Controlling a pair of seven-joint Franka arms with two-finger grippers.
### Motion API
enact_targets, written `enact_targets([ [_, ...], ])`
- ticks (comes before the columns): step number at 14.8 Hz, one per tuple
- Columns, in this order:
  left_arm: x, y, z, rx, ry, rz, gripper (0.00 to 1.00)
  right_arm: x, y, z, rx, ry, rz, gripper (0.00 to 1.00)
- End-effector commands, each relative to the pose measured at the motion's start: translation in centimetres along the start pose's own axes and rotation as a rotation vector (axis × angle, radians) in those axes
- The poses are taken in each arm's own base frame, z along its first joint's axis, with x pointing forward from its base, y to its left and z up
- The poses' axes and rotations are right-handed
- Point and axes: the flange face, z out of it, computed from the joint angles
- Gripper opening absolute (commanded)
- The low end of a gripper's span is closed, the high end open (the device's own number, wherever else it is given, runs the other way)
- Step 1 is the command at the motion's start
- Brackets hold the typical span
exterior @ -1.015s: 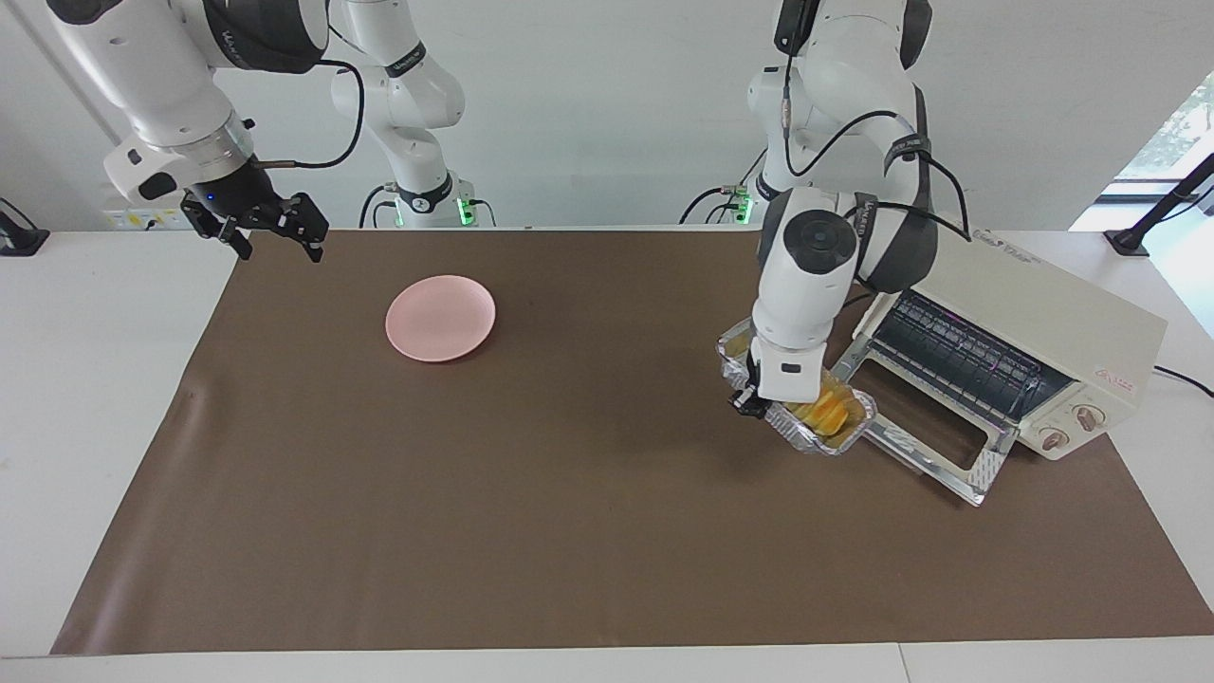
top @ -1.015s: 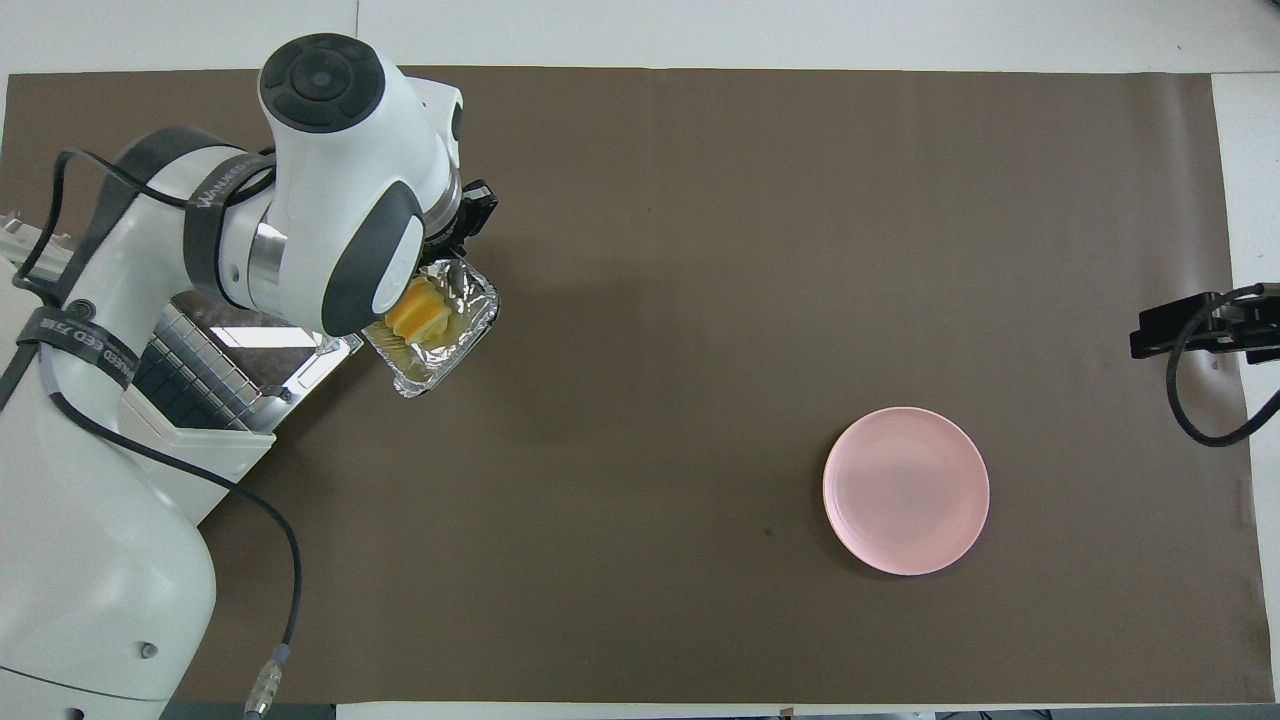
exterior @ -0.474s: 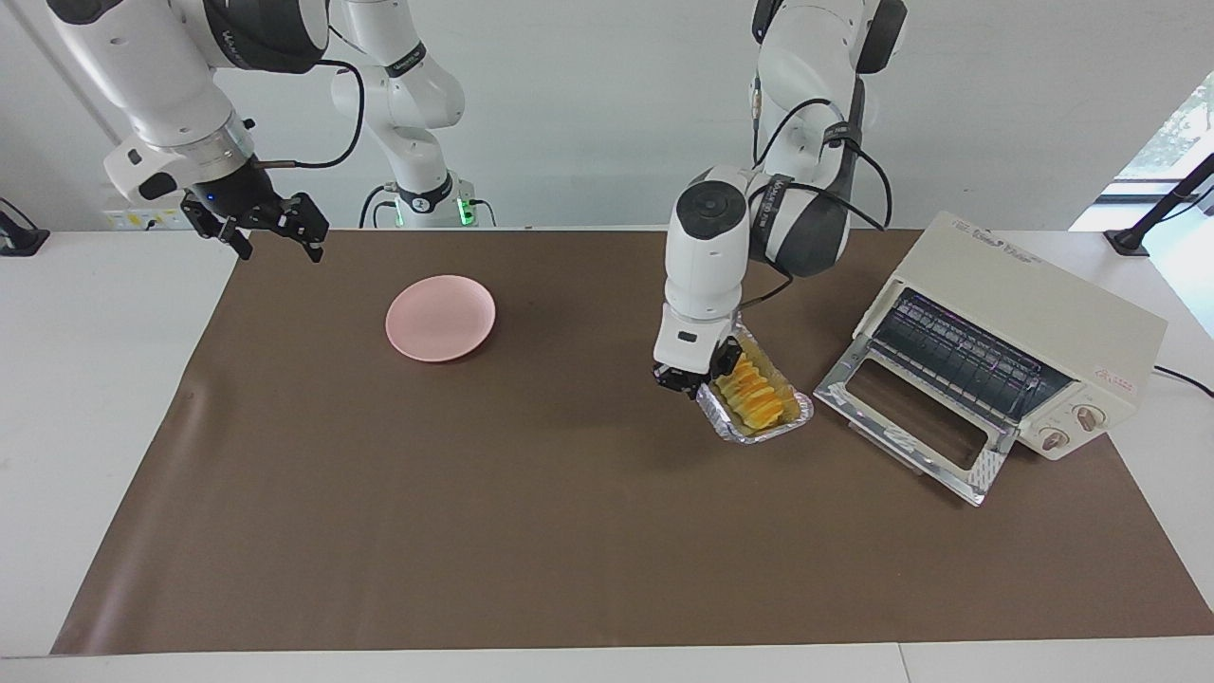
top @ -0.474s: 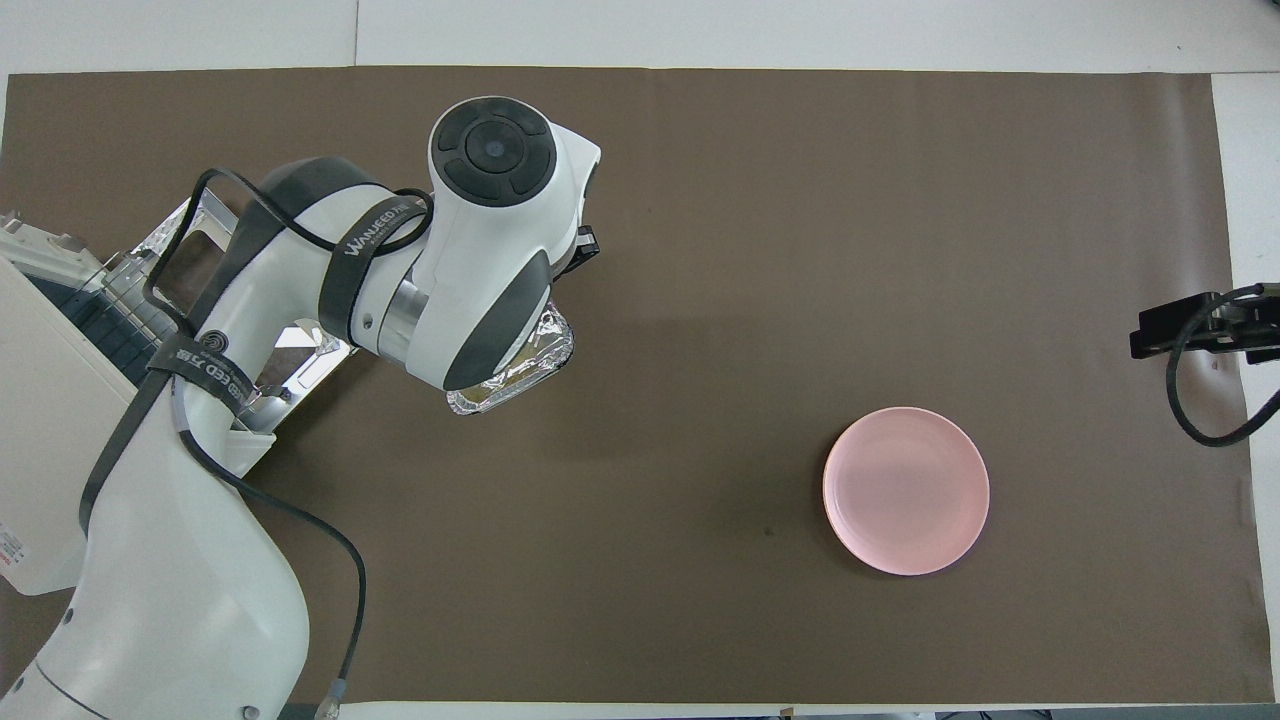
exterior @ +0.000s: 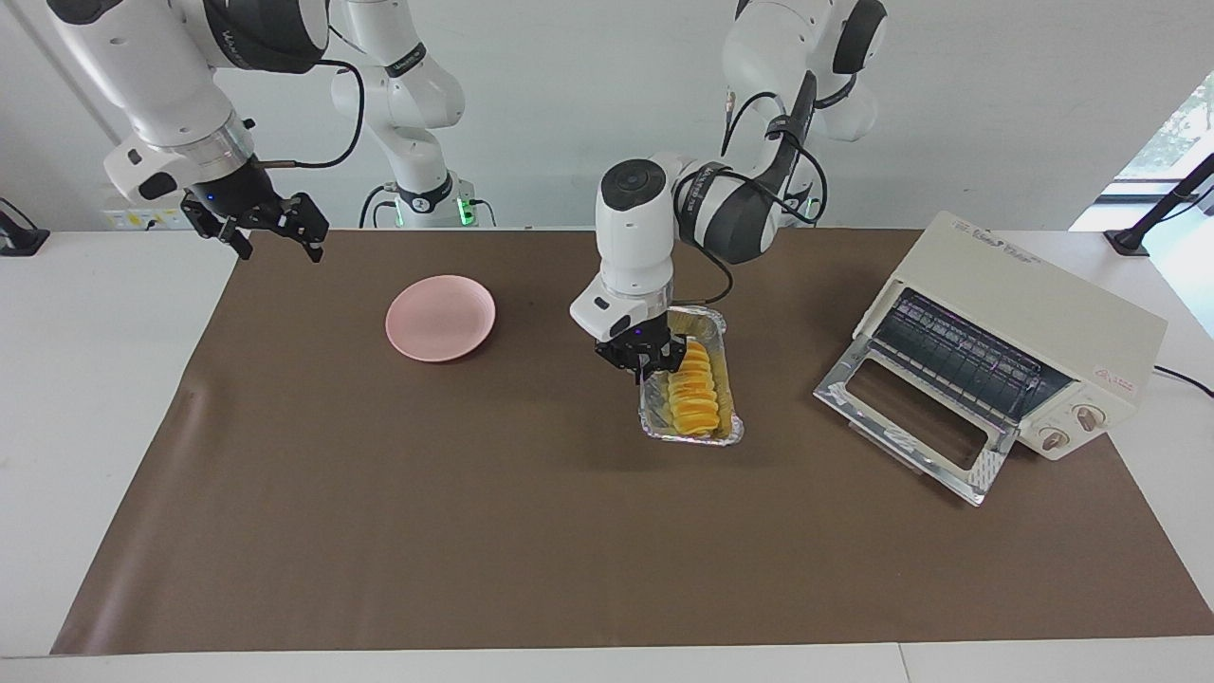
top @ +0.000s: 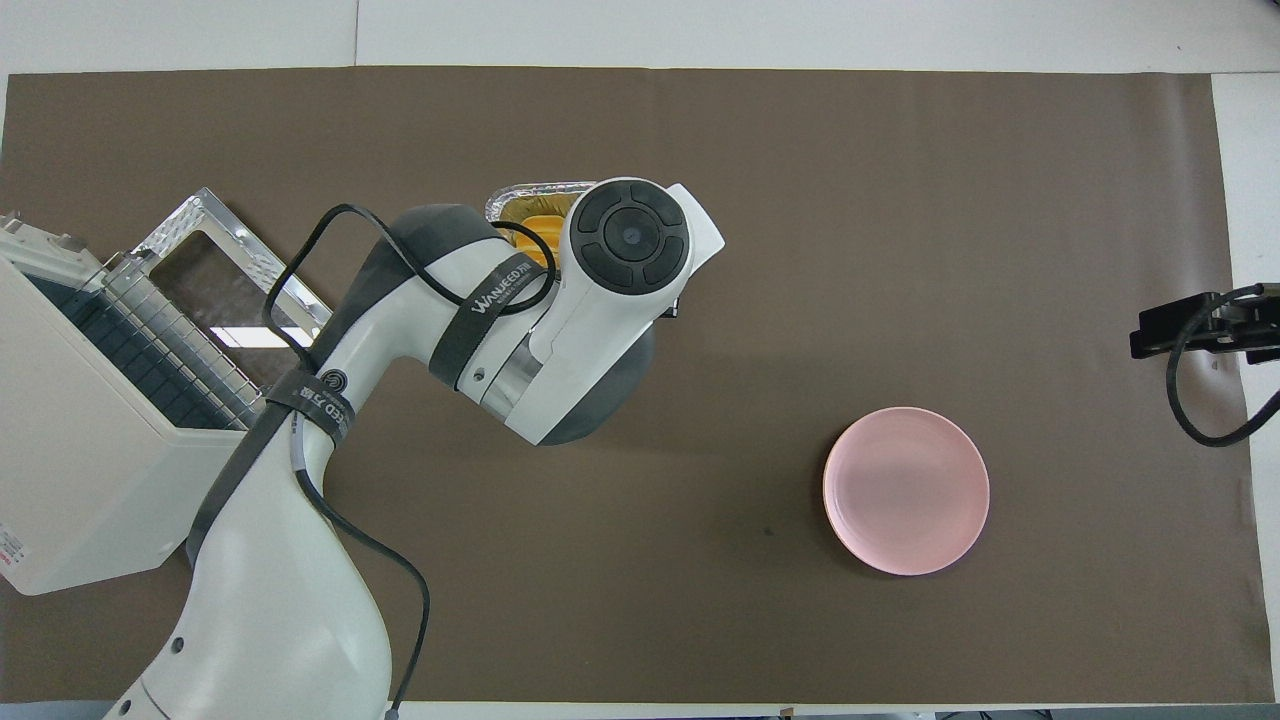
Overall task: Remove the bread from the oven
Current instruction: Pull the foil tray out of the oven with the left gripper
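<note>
Since a second ago, my left gripper (exterior: 643, 368) has carried the foil tray (exterior: 726, 334) away from the oven (exterior: 1034, 327), from just in front of the drop door (exterior: 906, 432) to the middle of the table, and turned it lengthwise toward the robots. My left gripper's fingers pinch the tray's side rim. The bread (exterior: 693, 387) lies in the tray, clear of the oven, well apart from the pink plate (exterior: 440, 317). To finish well, I judge the tray must stay level, settle flat on the brown mat (exterior: 379, 512), and only then be released. My right gripper (exterior: 275, 226), fingers spread, waits over the middle of the mat's edge at its own end, unchanged.
</note>
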Motion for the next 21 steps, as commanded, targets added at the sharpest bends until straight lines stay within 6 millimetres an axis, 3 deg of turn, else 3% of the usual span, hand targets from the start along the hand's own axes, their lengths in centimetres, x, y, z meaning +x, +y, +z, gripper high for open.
enact_targets([
  [1,-0.8,3.3,2.2,0.008,0.011,0.086,0.0,-0.2,0.1,-0.1,-0.016,-0.005,-0.016,1.0],
  [3,-1.2,3.7,3.2,0.019,-0.007,0.094,0.0,-0.2,0.1,-0.1,-0.016,-0.005,-0.016,1.0],
  [5,-2.1,5.6,4.3,0.022,-0.016,0.049,0.0,-0.2,0.2,-0.1,-0.016,-0.005,-0.015,1.0],
  [7,-2.2,6.0,5.2,0.027,-0.021,-0.072,0.0,-0.2,0.1,-0.1,-0.016,-0.005,-0.016,1.0],
  [10,-2.4,6.1,7.1,0.046,-0.035,-0.101,0.0,-0.2,0.1,-0.1,-0.016,-0.005,-0.016,1.0],
  [13,-3.1,7.4,8.8,0.093,-0.021,-0.127,0.0,-0.2,0.1,-0.1,-0.016,-0.005,-0.016,1.0],
  [16,-3.4,8.4,9.3,0.086,-0.007,-0.153,0.0,-0.2,0.2,0.0,-0.016,-0.007,-0.015,1.0],
  [17,-3.2,8.4,9.1,0.086,-0.003,-0.149,0.32,-0.2,0.2,0.1,-0.016,-0.008,-0.015,1.0],
  [18,-3.2,8.4,9.2,0.092,0.003,-0.146,0.99,-0.1,0.1,0.2,-0.016,-0.01,-0.016,1.0],
  [21,-2.6,7.8,8.2,0.094,0.003,-0.154,1.0,-0.2,0.1,0.0,-0.016,-0.007,-0.016,1.0],
])
